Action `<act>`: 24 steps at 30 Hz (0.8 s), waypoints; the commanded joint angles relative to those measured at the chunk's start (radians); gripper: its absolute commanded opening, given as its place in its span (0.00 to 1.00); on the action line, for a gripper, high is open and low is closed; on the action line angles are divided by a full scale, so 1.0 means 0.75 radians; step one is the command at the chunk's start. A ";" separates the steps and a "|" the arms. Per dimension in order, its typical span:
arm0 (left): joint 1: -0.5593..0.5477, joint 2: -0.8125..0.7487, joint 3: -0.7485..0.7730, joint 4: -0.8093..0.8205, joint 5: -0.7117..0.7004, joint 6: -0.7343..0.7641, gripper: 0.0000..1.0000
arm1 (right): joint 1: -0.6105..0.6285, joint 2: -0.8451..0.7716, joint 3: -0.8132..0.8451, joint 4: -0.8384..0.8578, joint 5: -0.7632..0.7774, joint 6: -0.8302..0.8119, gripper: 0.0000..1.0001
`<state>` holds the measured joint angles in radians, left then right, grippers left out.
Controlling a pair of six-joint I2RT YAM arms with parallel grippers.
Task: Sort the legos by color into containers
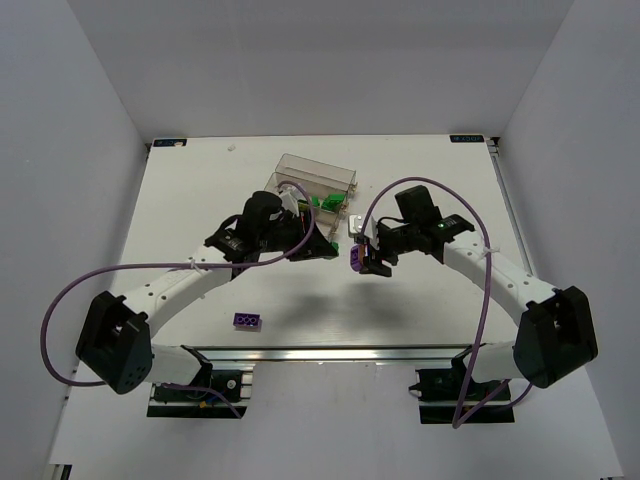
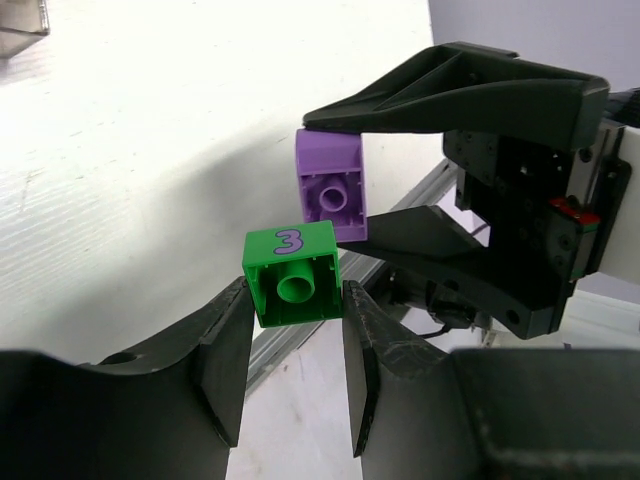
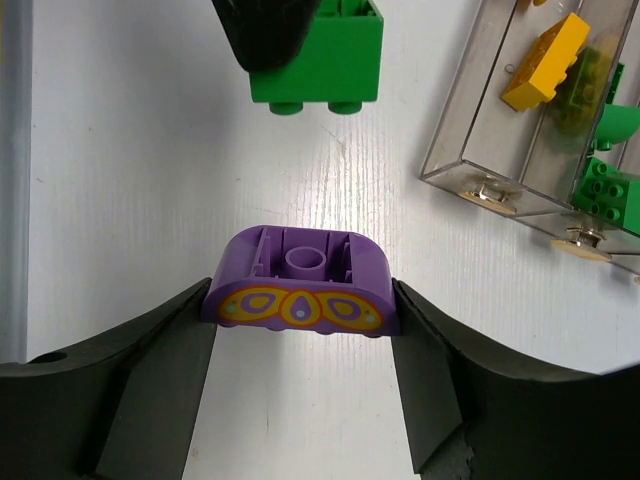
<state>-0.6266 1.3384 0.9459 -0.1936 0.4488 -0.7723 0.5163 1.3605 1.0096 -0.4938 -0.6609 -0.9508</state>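
My left gripper (image 2: 293, 300) is shut on a green brick (image 2: 292, 272) marked with a purple 3, held above the table. My right gripper (image 3: 302, 300) is shut on a rounded purple brick (image 3: 300, 285) with a yellow pattern. The two grippers (image 1: 318, 245) (image 1: 362, 260) are close together in mid-air, just in front of the clear bins (image 1: 315, 182). The green brick also shows in the right wrist view (image 3: 320, 60), and the purple brick in the left wrist view (image 2: 332, 190). The bins (image 3: 470, 130) hold a yellow brick (image 3: 545, 60) and green bricks (image 3: 610, 190).
Another purple brick (image 1: 247, 320) lies on the white table near the front, left of centre. White walls enclose the table on three sides. A metal rail (image 1: 330, 352) runs along the near edge between the arm bases.
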 commanded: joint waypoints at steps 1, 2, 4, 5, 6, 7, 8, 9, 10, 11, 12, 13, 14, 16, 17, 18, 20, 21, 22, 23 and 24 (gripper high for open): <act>0.015 -0.054 0.072 -0.061 -0.064 0.052 0.03 | -0.015 -0.026 -0.011 0.014 0.008 0.006 0.00; 0.031 -0.052 0.103 -0.095 -0.087 0.062 0.03 | -0.016 -0.026 -0.011 0.018 0.016 0.018 0.00; 0.048 -0.026 0.146 -0.140 -0.193 0.087 0.03 | -0.036 -0.031 -0.006 0.043 0.049 0.085 0.00; 0.068 -0.011 0.166 -0.173 -0.232 0.093 0.02 | -0.040 -0.033 -0.002 0.063 0.057 0.112 0.00; 0.081 0.005 0.217 -0.192 -0.275 0.097 0.02 | -0.044 -0.033 0.002 0.071 0.075 0.136 0.00; 0.105 0.048 0.244 -0.202 -0.342 0.101 0.02 | -0.054 -0.037 0.006 0.082 0.077 0.189 0.00; 0.117 0.074 0.275 -0.230 -0.377 0.103 0.02 | -0.060 -0.039 0.012 0.096 0.086 0.216 0.00; 0.130 0.107 0.342 -0.243 -0.404 0.109 0.02 | -0.063 -0.047 0.014 0.108 0.104 0.243 0.00; 0.142 0.176 0.379 -0.265 -0.422 0.113 0.02 | -0.075 -0.049 0.014 0.120 0.114 0.290 0.00; 0.160 0.215 0.418 -0.280 -0.467 0.120 0.03 | -0.075 -0.051 0.016 0.137 0.124 0.312 0.00; 0.160 0.254 0.452 -0.284 -0.480 0.142 0.04 | -0.073 -0.055 0.018 0.143 0.141 0.329 0.00; 0.177 0.332 0.514 -0.292 -0.492 0.156 0.05 | -0.081 -0.059 0.020 0.151 0.149 0.355 0.00; 0.191 0.371 0.549 -0.298 -0.514 0.169 0.04 | -0.081 -0.059 0.020 0.157 0.157 0.372 0.00; 0.205 0.449 0.655 -0.319 -0.527 0.203 0.05 | -0.089 -0.061 0.024 0.174 0.167 0.392 0.00; 0.205 0.518 0.692 -0.327 -0.543 0.216 0.05 | -0.093 -0.057 0.030 0.174 0.167 0.403 0.00; 0.220 0.555 0.729 -0.335 -0.555 0.234 0.05 | -0.099 -0.061 0.034 0.176 0.165 0.411 0.00; 0.220 0.649 0.829 -0.353 -0.576 0.246 0.05 | -0.101 -0.059 0.037 0.184 0.157 0.423 0.00; 0.234 0.680 0.864 -0.357 -0.580 0.254 0.05 | -0.099 -0.057 0.039 0.188 0.151 0.431 0.00; 0.234 0.702 0.925 -0.374 -0.623 0.259 0.05 | -0.101 -0.057 0.041 0.190 0.147 0.435 0.00; 0.248 0.727 0.950 -0.382 -0.633 0.259 0.05 | -0.103 -0.057 0.043 0.190 0.145 0.435 0.00; 0.248 0.774 0.976 -0.390 -0.647 0.265 0.06 | -0.112 -0.057 0.043 0.194 0.141 0.441 0.00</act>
<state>-0.4522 1.9129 1.5940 -0.4541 0.0284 -0.6086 0.4435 1.3426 1.0046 -0.3885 -0.5446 -0.6529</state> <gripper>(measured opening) 0.472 0.708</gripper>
